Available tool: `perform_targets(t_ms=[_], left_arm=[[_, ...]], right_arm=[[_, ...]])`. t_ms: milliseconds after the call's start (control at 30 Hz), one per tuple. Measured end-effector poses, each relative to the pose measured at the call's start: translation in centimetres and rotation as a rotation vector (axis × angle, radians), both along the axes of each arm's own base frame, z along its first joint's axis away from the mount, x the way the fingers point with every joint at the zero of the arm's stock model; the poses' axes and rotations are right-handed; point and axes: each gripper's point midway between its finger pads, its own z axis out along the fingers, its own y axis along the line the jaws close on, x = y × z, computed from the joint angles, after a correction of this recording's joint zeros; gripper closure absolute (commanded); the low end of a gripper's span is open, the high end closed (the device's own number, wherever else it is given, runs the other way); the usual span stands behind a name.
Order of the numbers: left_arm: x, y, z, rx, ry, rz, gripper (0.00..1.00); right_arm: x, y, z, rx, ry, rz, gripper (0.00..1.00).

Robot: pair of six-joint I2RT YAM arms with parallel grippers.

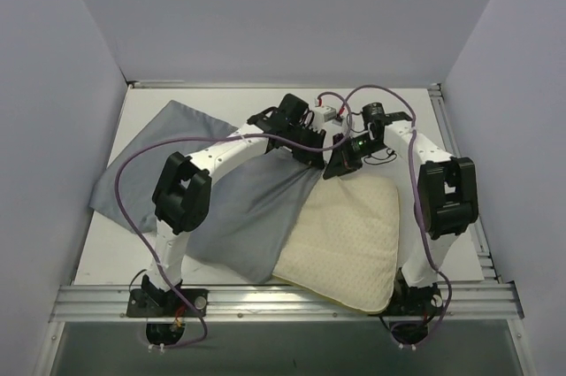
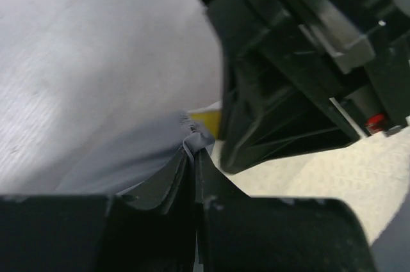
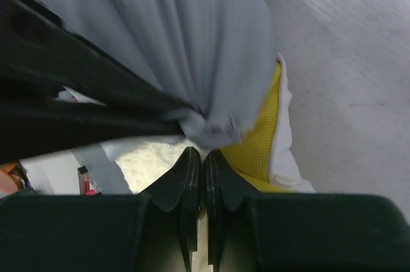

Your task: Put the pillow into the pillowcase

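The cream pillow (image 1: 345, 243) lies at the front right of the table, with its far left corner under the grey pillowcase (image 1: 239, 217). The pillowcase spreads to the far left. Both grippers meet at that corner. My left gripper (image 1: 314, 148) is shut on a fold of the pillowcase edge (image 2: 147, 150), next to the pillow's yellow side (image 2: 208, 118). My right gripper (image 1: 340, 162) is shut, its tips (image 3: 197, 153) pinched on the pillow's corner by the yellow side, just below the bunched grey cloth (image 3: 211, 128). The left gripper's black body crosses the right wrist view.
Grey walls close in the table on the left, back and right. A metal rail (image 1: 283, 298) runs along the front edge by the arm bases. Purple cables (image 1: 133, 164) loop off both arms. Bare white tabletop (image 1: 230, 102) shows behind the cloth.
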Motion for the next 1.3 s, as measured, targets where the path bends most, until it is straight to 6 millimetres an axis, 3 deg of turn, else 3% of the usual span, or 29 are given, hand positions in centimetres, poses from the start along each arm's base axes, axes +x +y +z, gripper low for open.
perform_targets(t_ms=[100, 200, 233, 267, 333, 400, 467, 500, 533, 633, 700, 767, 867, 933, 1000, 1133, 1200, 1233, 1300], left_arm=[[-1.8, -1.5, 1.8, -0.084, 0.018, -0.034, 0.86], [-1.6, -1.6, 3.4, -0.136, -0.006, -0.031, 0.79], [-1.3, -1.6, 3.9, -0.149, -0.017, -0.028, 0.72], [-0.9, -1.5, 4.2, -0.158, -0.028, -0.026, 0.55], [0.1, -1.0, 4.8, -0.162, -0.044, -0.013, 0.36], [1.7, -0.5, 6.1, -0.165, -0.079, 0.009, 0.26], [4.3, 0.7, 8.3, -0.161, -0.155, 0.044, 0.25], [5.5, 1.6, 9.2, -0.157, -0.191, 0.061, 0.24], [6.5, 2.6, 10.3, -0.153, -0.231, 0.073, 0.24], [7.9, 7.1, 11.7, -0.113, -0.313, 0.114, 0.22], [6.2, 11.4, 11.2, -0.073, -0.305, 0.143, 0.19], [4.1, 15.2, 10.8, -0.068, -0.273, 0.183, 0.16], [0.9, 20.1, 10.8, -0.097, -0.228, 0.267, 0.14], [-0.5, 22.7, 11.1, -0.123, -0.228, 0.329, 0.11], [-2.2, 24.2, 11.3, -0.136, -0.247, 0.357, 0.11], [-5.9, 24.7, 11.3, -0.153, -0.282, 0.325, 0.1], [-7.1, 24.9, 10.9, -0.151, -0.295, 0.308, 0.1], [-7.7, 25.0, 10.7, -0.149, -0.303, 0.298, 0.1], [-8.9, 25.2, 10.2, -0.143, -0.318, 0.278, 0.12]], right_arm=[[-0.1, 0.4, 2.1, 0.058, -0.018, -0.044, 1.0], [0.3, -0.5, 3.6, 0.096, -0.031, -0.113, 1.0], [0.8, -0.9, 3.8, 0.105, -0.034, -0.14, 1.0], [1.5, -1.5, 3.8, 0.106, -0.045, -0.169, 1.0], [3.3, -3.0, 3.4, 0.089, -0.072, -0.233, 1.0], [5.2, -4.4, 2.5, 0.056, -0.106, -0.289, 0.57], [6.6, -5.8, 1.4, -0.003, -0.127, -0.333, 0.19], [7.2, -6.5, 0.9, -0.042, -0.137, -0.345, 0.09], [7.5, -6.8, 0.6, -0.078, -0.156, -0.339, 0.08], [7.3, -6.6, 0.7, -0.173, -0.239, -0.268, 0.07], [5.9, -5.3, 1.6, -0.225, -0.313, -0.179, 0.07], [3.3, -2.9, 3.0, -0.258, -0.41, -0.057, 0.07], [-3.2, 1.9, 4.2, -0.274, -0.551, 0.19, 0.05], [-7.8, 4.0, 3.3, -0.28, -0.582, 0.35, 0.04], [-11.3, 4.9, 1.2, -0.312, -0.575, 0.479, 0.04], [-14.9, 5.2, -3.2, -0.427, -0.511, 0.644, 0.05], [-15.2, 5.4, -4.8, -0.482, -0.495, 0.682, 0.16], [-15.1, 5.4, -5.4, -0.505, -0.487, 0.693, 0.41], [-14.4, 5.6, -6.3, -0.543, -0.474, 0.69, 0.7]])
